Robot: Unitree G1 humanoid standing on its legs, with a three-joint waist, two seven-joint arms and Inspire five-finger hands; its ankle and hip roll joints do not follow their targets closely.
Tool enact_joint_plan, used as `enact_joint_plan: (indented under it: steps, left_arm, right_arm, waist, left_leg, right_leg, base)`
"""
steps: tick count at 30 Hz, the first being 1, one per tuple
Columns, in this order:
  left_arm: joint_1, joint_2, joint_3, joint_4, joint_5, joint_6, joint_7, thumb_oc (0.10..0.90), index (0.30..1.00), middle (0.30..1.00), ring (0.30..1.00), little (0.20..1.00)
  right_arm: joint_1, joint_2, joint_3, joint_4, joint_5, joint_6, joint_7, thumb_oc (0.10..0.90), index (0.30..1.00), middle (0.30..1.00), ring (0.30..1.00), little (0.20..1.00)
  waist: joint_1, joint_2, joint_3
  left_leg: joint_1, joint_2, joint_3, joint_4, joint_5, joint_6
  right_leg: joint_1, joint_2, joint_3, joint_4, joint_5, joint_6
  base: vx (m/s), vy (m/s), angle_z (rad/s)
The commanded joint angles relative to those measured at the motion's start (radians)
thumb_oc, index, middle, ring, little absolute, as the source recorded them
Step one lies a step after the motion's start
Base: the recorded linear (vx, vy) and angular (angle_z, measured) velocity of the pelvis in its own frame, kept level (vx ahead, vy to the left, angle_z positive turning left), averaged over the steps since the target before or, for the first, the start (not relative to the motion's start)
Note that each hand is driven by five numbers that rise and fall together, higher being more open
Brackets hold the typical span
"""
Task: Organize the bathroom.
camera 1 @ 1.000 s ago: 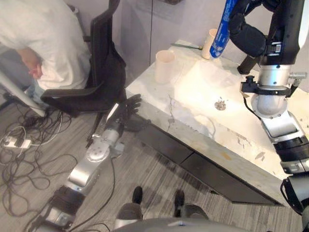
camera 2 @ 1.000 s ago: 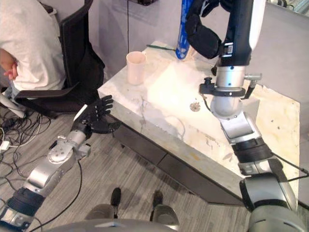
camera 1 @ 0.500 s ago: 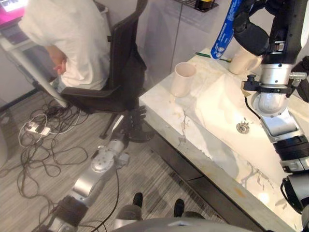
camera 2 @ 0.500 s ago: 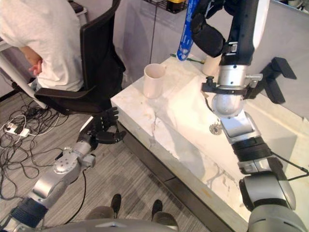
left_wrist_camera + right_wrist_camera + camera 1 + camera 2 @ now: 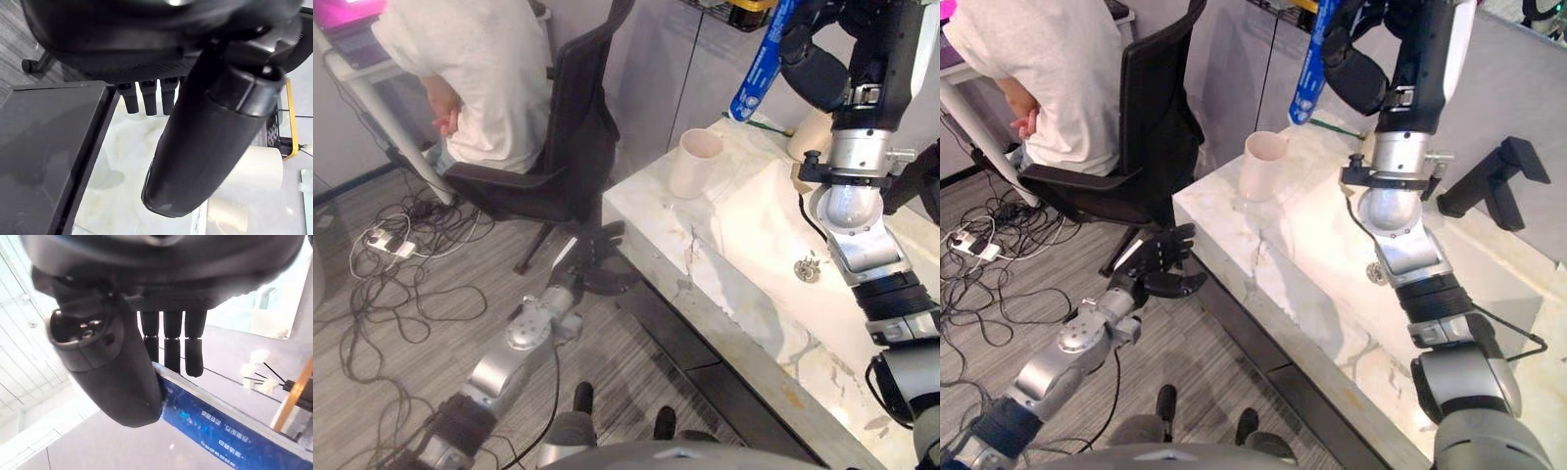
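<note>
Marble desk (image 5: 724, 284) with a sunken basin runs across the scene, a cream cup (image 5: 693, 163) standing upright near its far left corner and a second cup (image 5: 811, 132) further back, partly behind the robot's right arm. The right hand (image 5: 1356, 69) is raised high above the back of the desk, its thumb and fingers pinched on a blue tube (image 5: 1310, 61) that hangs tilted in the air, lower end pointing down toward the rear edge of the desk; the right wrist view shows the thumb and fingers (image 5: 172, 340) pressed on the tube's edge. A green toothbrush (image 5: 766, 124) lies on the desk just behind the tube's lower end. A metal drain (image 5: 808, 269) sits in the basin, and a black faucet (image 5: 1491, 178) stands at the right side of the desk. The left hand (image 5: 1163, 259) hangs low off the front left corner of the desk, over the grey floor (image 5: 391, 372), fingers spread and relaxed, holding nothing. A person in a white shirt (image 5: 470, 73) sits in a black office chair (image 5: 563, 137) to the left of the desk, back turned, with cables (image 5: 386, 284) tangled on the floor beside the chair. Dark drawer fronts (image 5: 675, 343) show under the desk's front edge.
</note>
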Motion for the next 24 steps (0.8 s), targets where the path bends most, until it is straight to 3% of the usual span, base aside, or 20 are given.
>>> enact_joint_plan:
  steps: [1,10,24]
  left_arm:
    - [-0.077,-0.013,-0.037,-0.039,-0.012,-0.107,-0.017,0.800,0.900,0.900,0.900,0.900]
    - [-0.045,0.011,-0.023,-0.059,-0.030,-0.072,-0.012,0.800,0.900,0.900,0.900,0.900]
    - [0.034,0.039,0.002,-0.078,-0.042,-0.062,-0.008,0.800,0.900,0.900,0.900,0.900]
  right_arm:
    - [-0.100,-0.047,-0.038,-0.070,0.069,-0.105,-0.003,0.400,0.300,0.300,0.300,0.300]
    - [-0.065,-0.017,-0.047,-0.024,0.061,-0.080,0.010,0.400,0.300,0.300,0.300,0.300]
    - [0.002,0.024,-0.070,0.050,0.076,-0.114,0.040,0.400,0.300,0.300,0.300,0.300]
  waist:
    - [0.005,0.019,-0.123]
    - [0.018,0.028,-0.146]
    - [0.043,0.031,-0.149]
  left_leg:
    - [0.031,0.033,-0.001,0.009,-0.079,-0.049]
    - [0.043,0.008,0.007,-0.004,-0.101,-0.024]
    - [0.051,-0.014,0.016,-0.004,-0.120,0.002]
  right_leg:
    - [-0.022,0.019,-0.037,0.062,-0.046,0.045]
    - [-0.016,0.003,-0.053,0.054,-0.041,0.058]
    - [-0.012,-0.009,-0.062,0.047,-0.033,0.068]
  base:
    - [0.14,0.085,0.03]
    - [0.10,0.052,0.00]
    - [0.10,0.017,-0.04]
